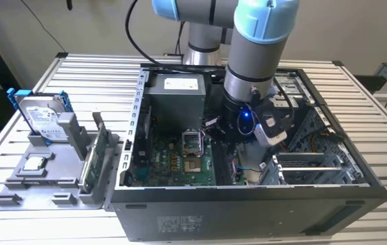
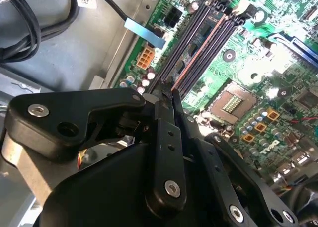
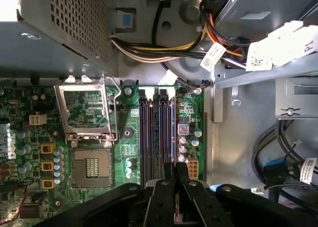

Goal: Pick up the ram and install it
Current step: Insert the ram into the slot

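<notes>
My gripper (image 2: pixel 170 95) (image 3: pixel 175 170) is down inside the open computer case (image 1: pixel 248 209), right over the end of the memory slots (image 3: pixel 156 132) (image 2: pixel 198 43) on the green motherboard (image 1: pixel 179 166). Its black fingers (image 3: pixel 168 173) are shut close together. Just beyond the fingertips sits a thin dark edge, the ram (image 2: pixel 169 88), seen edge-on and standing in one of the slots. Most of the ram is in view beyond the fingers. In the exterior view the arm's wrist (image 1: pixel 248 120) reaches down over the motherboard's right side.
The processor socket (image 3: pixel 92 165) with its raised metal frame (image 3: pixel 87 110) lies beside the slots. Cable bundles (image 3: pixel 164 53) and the power supply (image 1: pixel 176 97) crowd the case's far end. On the exterior view's left, a grey holder (image 1: pixel 50 173) carries a hard drive (image 1: pixel 44 117), a green card (image 1: pixel 93 161) and a small silver chip (image 1: pixel 35 163).
</notes>
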`<action>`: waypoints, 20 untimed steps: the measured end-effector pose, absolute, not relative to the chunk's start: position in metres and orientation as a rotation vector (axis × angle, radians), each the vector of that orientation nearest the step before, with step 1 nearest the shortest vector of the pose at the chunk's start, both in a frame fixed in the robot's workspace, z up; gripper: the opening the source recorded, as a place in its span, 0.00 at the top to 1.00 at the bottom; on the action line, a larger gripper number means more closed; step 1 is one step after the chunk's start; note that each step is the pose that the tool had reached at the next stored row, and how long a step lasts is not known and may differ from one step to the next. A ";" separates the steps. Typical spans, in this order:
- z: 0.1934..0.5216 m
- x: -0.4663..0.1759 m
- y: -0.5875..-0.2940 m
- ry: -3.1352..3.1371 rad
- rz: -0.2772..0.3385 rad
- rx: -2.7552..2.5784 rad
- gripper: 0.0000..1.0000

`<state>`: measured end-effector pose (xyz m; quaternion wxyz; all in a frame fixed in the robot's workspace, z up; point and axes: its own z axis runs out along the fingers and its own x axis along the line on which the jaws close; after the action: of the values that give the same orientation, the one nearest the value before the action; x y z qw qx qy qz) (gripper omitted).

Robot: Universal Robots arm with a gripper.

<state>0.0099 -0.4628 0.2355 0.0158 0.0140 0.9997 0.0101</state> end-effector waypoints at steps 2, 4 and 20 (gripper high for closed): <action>0.235 0.010 -0.463 3.109 0.032 0.039 0.86; 0.234 0.011 -0.463 3.110 0.032 0.035 0.86; 0.227 0.011 -0.469 3.109 0.033 0.027 0.86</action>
<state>0.0114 -0.4688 0.2266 0.0159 0.0088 0.9998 0.0105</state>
